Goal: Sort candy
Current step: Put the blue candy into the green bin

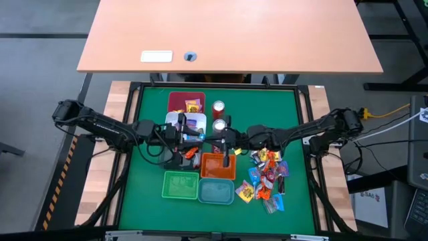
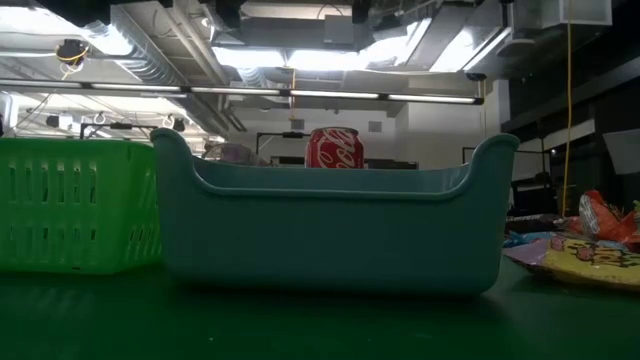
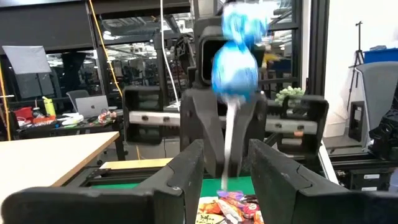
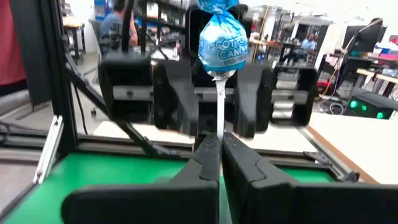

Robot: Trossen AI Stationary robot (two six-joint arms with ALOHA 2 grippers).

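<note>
While right gripper [image 4: 221, 146] pinches blue lollipop [image 4: 222, 42] by stick, upright above table, left gripper [image 3: 225, 163] faces it, jaws apart astride stick. Candy pile [image 1: 266, 179] lies right of bins.

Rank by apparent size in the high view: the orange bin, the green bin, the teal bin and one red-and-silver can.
Largest to smallest, seen from above:
1. green bin, teal bin and orange bin: they look much alike, and an arm partly covers the orange one, so I do not rank them.
2. red-and-silver can: clearly the smallest.
</note>
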